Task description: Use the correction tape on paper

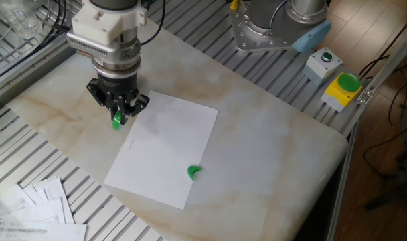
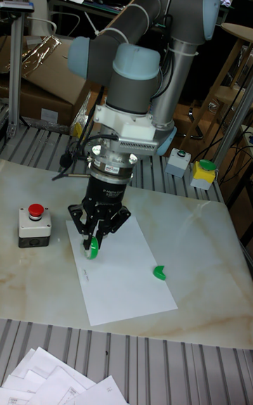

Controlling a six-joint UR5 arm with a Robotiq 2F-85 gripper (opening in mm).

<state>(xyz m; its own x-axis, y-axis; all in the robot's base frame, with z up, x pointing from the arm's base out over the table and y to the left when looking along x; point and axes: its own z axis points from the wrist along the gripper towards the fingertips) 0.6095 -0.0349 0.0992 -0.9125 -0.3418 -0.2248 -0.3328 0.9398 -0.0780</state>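
Note:
My gripper (image 1: 118, 112) points straight down and is shut on the correction tape (image 1: 117, 121), of which only a small green and white part shows below the fingertips. The tape hangs at the far left edge of the paper (image 1: 167, 147), a large white sheet lying flat on the marble table. From the tall fixed view, the gripper (image 2: 93, 238) holds the tape (image 2: 92, 249) just over the sheet's (image 2: 130, 275) upper left border. I cannot tell whether the tip touches the sheet. A short faint mark (image 1: 131, 142) lies on the paper close by.
A small solid green crescent piece (image 1: 193, 172) lies on the sheet's near right part. A grey box with a red button (image 2: 34, 226) stands left of the gripper. Printed sheets (image 1: 39, 207) are piled at the front left. Two button boxes (image 1: 334, 73) sit at the far right.

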